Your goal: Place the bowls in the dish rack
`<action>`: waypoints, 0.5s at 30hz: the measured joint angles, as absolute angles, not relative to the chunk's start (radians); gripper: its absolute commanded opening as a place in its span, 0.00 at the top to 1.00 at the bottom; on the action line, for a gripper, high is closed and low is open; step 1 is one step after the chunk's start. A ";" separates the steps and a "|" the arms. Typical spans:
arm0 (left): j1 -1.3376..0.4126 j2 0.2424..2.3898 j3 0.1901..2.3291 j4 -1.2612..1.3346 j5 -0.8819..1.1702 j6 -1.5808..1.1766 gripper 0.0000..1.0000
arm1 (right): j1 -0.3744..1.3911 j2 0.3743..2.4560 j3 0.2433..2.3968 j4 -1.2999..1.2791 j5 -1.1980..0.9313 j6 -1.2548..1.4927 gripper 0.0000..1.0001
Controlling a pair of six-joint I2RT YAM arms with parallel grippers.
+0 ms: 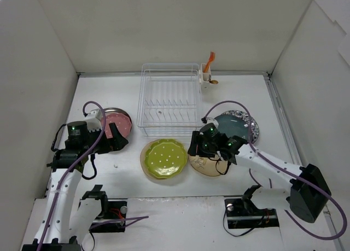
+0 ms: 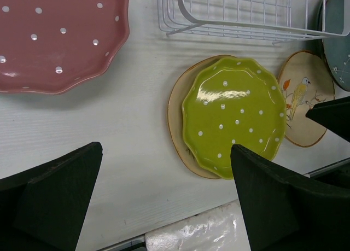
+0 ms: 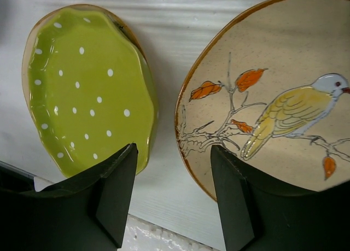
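Observation:
The white wire dish rack point(image 1: 169, 98) stands at the back with no bowl in it. The lime green dotted bowl point(image 1: 164, 158) lies on a cream bowl point(image 2: 178, 111) at the front centre. The pink dotted bowl point(image 1: 120, 123) lies left. A cream bird-print bowl point(image 3: 273, 98) lies right of the green bowl point(image 3: 87, 87). The dark teal bowl point(image 1: 232, 125) rests on a grey speckled bowl point(image 1: 253, 128). My left gripper point(image 2: 167, 152) is open and empty over bare table, between the pink bowl point(image 2: 54, 38) and the green bowl point(image 2: 235, 114). My right gripper point(image 3: 174, 150) is open, its fingers straddling the bird bowl's left rim.
A white utensil cup point(image 1: 206, 82) with an orange utensil point(image 1: 209, 58) hangs on the rack's back right corner. White walls enclose the table on three sides. The rack's front edge point(image 2: 246, 21) is just beyond the green bowl.

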State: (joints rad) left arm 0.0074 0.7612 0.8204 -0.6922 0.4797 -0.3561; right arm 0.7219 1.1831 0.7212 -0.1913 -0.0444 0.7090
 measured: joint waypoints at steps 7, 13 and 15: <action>0.007 0.775 0.819 -0.688 0.494 -0.356 0.01 | 0.801 1.286 0.722 -0.130 -0.006 0.780 0.50; 0.007 0.779 0.801 -0.677 0.498 -0.356 0.01 | 0.829 1.359 0.722 -0.087 0.012 0.808 0.54; 0.007 0.779 0.797 -0.675 0.498 -0.356 0.01 | 0.833 1.372 0.722 -0.069 0.011 0.811 0.55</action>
